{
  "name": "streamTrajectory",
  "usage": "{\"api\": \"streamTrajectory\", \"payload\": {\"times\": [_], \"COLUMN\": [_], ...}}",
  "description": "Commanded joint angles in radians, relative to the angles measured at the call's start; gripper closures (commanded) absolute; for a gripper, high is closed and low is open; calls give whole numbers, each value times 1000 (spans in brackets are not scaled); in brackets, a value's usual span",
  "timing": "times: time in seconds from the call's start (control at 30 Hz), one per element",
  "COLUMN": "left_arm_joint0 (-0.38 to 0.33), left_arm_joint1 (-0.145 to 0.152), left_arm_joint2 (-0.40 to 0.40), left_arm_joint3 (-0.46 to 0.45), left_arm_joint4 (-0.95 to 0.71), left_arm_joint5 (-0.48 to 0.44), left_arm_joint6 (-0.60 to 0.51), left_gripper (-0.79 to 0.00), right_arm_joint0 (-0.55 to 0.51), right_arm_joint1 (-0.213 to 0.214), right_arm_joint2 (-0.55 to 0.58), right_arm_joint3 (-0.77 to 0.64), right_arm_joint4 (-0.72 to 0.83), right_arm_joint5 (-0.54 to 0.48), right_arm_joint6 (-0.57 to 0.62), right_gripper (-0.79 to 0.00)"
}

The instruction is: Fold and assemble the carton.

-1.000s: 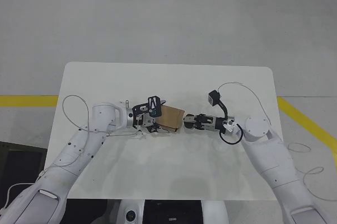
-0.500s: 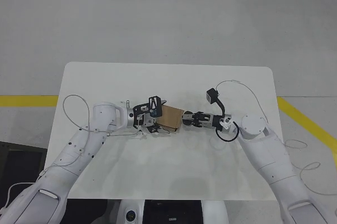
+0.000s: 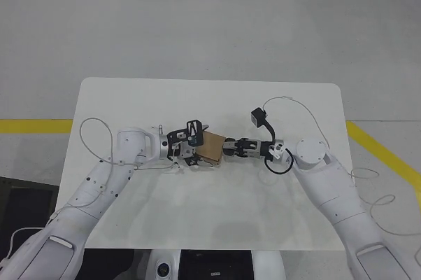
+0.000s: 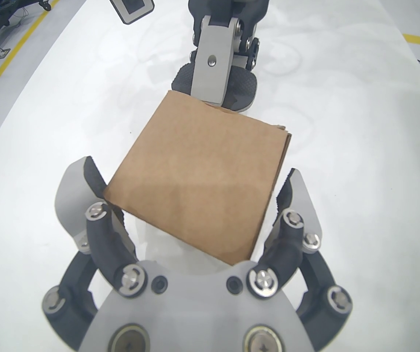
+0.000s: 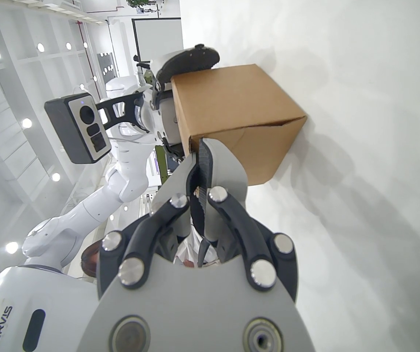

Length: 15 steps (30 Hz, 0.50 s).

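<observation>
A brown carton (image 3: 210, 147) (image 4: 202, 184) (image 5: 232, 104) stands as a closed-looking box in the middle of the white table (image 3: 266, 210). My left gripper (image 3: 195, 149) (image 4: 188, 177) straddles one end, one finger on each side wall, open around the carton. From the opposite side my right gripper (image 3: 226, 148) (image 5: 199, 148) is turned on edge with its fingers shut together. Its tips press against the carton's end face near the upper edge, where a flap seam shows. In the left wrist view the right gripper (image 4: 215, 85) sits just past the carton's far edge.
A thin cable loops over the table near the left arm (image 3: 91, 133); another (image 3: 301, 108) arcs above the right arm. Bare table surface lies all around the carton. The floor beyond has a yellow line (image 3: 29, 126).
My right arm has slid left toward the carton, bringing its shut fingertips against the end face. The carton has shifted slightly left. The left gripper stays open.
</observation>
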Motion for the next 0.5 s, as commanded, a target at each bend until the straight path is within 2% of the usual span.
{"api": "streamTrajectory", "payload": {"times": [0.0,0.13,0.17,0.3,0.37,0.4,0.43,0.47], "left_arm_joint0": [0,1,2,6,6,7,10,15], "left_arm_joint1": [1,1,1,-1,-1,1,5,9], "left_arm_joint2": [-5,-12,-14,-21,-26,-33,-43,-56], "left_arm_joint3": [6,8,6,4,2,2,0,-1], "left_arm_joint4": [-4,-14,-15,-32,-41,-49,-58,-67], "left_arm_joint5": [3,12,18,52,52,43,26,5], "left_arm_joint6": [1,0,-2,-7,-13,-14,-15,-19], "left_gripper": [-785,-785,-785,-785,-785,-785,-785,-785], "right_arm_joint0": [-6,-27,-35,-60,-71,-75,-78,-80], "right_arm_joint1": [4,17,20,33,38,41,43,45], "right_arm_joint2": [12,45,55,92,107,113,118,123], "right_arm_joint3": [-7,-37,-48,-84,-100,-106,-111,-115], "right_arm_joint4": [-3,-17,-19,-33,-37,-39,-42,-46], "right_arm_joint5": [-1,8,10,15,2,-7,-17,-30], "right_arm_joint6": [-1,-4,-7,-15,-16,-15,-11,-9], "right_gripper": [0,-9,-62,-185,-286,-348,-474,-767]}}
